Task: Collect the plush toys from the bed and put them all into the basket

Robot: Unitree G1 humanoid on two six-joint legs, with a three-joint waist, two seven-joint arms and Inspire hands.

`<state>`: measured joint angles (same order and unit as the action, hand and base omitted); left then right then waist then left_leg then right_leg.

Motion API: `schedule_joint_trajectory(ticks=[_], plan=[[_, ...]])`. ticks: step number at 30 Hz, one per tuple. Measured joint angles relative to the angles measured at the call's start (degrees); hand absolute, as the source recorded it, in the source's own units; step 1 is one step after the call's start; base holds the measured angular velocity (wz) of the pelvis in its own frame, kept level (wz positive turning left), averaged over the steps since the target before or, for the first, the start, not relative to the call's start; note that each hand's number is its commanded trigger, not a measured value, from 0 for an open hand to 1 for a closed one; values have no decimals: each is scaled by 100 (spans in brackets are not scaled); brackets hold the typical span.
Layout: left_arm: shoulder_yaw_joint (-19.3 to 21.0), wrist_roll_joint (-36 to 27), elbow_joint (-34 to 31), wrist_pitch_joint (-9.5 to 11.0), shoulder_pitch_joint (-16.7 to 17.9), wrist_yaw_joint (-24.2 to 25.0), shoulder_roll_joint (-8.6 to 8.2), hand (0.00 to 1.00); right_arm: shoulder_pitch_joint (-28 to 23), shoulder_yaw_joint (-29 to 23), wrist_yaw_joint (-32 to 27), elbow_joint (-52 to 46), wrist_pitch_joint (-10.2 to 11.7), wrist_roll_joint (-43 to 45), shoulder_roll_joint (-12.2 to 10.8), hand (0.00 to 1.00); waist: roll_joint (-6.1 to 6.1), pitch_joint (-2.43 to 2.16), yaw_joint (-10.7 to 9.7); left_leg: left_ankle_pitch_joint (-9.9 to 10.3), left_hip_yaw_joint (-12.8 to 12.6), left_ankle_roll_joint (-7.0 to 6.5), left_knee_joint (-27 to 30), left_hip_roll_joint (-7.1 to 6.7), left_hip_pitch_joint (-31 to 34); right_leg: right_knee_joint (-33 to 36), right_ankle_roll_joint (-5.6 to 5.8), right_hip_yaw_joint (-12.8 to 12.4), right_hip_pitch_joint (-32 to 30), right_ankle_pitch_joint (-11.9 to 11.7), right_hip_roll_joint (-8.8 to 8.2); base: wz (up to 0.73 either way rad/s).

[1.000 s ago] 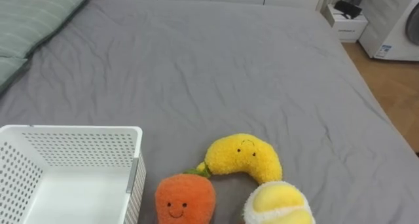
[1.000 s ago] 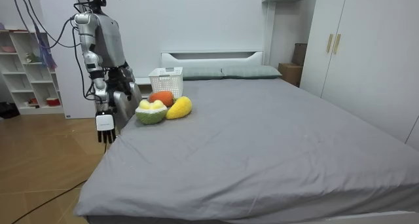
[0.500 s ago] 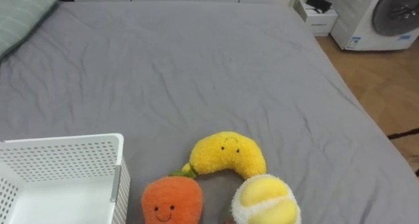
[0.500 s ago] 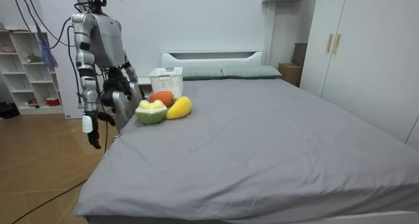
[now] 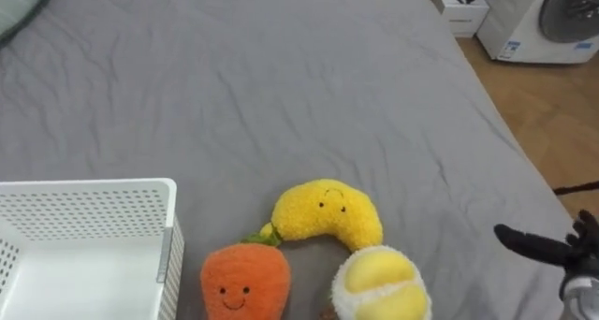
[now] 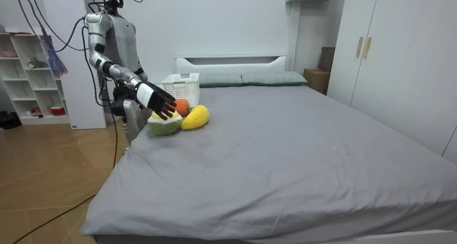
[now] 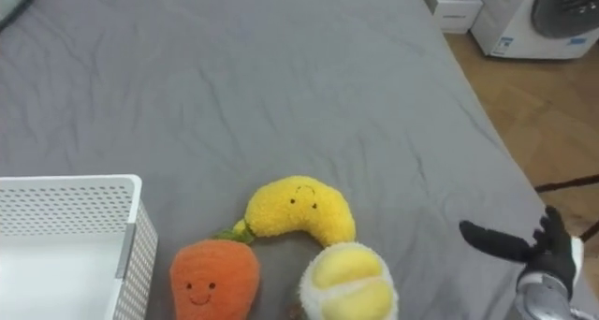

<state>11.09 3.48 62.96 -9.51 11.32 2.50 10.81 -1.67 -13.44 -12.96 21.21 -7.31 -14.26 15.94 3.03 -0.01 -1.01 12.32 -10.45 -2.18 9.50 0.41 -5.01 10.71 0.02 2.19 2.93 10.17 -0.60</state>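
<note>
The right hand has swung up from the robot's side and now reaches in at the lower right of the frame, fingers straight and spread, holding nothing. At bottom centre of the grey bed lie a smiling yellow banana, an orange carrot and a yellow-green ball, with a white basket at lower left. The toys look light, soft and squashy, best gripped around the plump middle.
</note>
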Motion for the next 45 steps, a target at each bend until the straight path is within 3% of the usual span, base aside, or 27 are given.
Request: schedule_joint_trajectory(ticks=[3,6,15,19,22,25,30,40,41,42,43,45], plan=[[-12,-11,2,33,-4,-34,-70,0,61,213,228,-23,7,128,0,0,-53,-38,131,-1,-29,-1,8,6,-3,20,-4,-28,7,-10,2,-5],[-16,-11,-4,111,47,-35,-81,0,56,538,551,-24,10,396,-2,0,-65,-43,147,-2,-4,0,9,7,-72,19,-4,-14,83,-12,-7,0],[-337,-52,-102,133,-20,-87,-102,0,46,1490,1691,29,22,1576,-3,0,-105,-12,310,-1,111,-1,24,-4,-29,-9,-2,113,103,-17,-21,5],[-334,-58,-135,133,-26,-85,-109,0,46,1590,2243,53,10,2086,-2,0,-94,-8,331,-9,128,-4,21,-16,13,-25,0,206,94,-16,-34,2],[-330,-59,-254,122,-24,-85,-101,0,48,1614,2516,74,-43,2354,-2,0,-26,33,332,-11,145,-6,19,-18,36,-28,0,265,83,-16,-40,3],[-337,-57,-264,117,-25,-86,-69,0,57,1660,2737,255,-52,2662,-2,0,33,22,330,-11,186,-6,19,-20,45,-28,0,311,90,-16,-42,5],[-350,-61,-262,117,-31,-86,-65,0,53,1684,3229,530,-282,3430,-3,0,48,20,333,-14,238,-11,30,-29,87,-15,0,421,101,-16,-62,5],[-364,-67,-266,122,-82,-115,-82,0,63,1735,3398,1654,-267,3789,-210,0,60,6,475,-15,258,-11,83,-31,84,-23,0,464,104,-16,-102,0],[-363,-70,-266,124,-87,-115,-82,0,66,1735,3431,1808,-261,3776,-230,4,61,5,480,-15,269,-11,91,-31,89,-24,0,495,108,-16,-107,4],[-361,-73,-266,125,-87,-114,-82,0,69,1734,3446,1947,-257,3739,-233,74,62,4,493,-15,273,-11,92,-31,90,-25,0,518,116,-16,-111,4],[-361,-74,-266,125,-86,-113,-82,0,70,1733,3448,1999,-257,3723,-233,100,62,3,494,-15,273,-11,92,-31,92,-25,0,533,119,-16,-114,0],[-361,-79,-266,125,-98,-110,-82,0,77,1732,3447,2139,-243,3695,-234,100,63,-3,496,-14,276,-11,103,-28,121,-25,0,591,123,-16,-120,0]])
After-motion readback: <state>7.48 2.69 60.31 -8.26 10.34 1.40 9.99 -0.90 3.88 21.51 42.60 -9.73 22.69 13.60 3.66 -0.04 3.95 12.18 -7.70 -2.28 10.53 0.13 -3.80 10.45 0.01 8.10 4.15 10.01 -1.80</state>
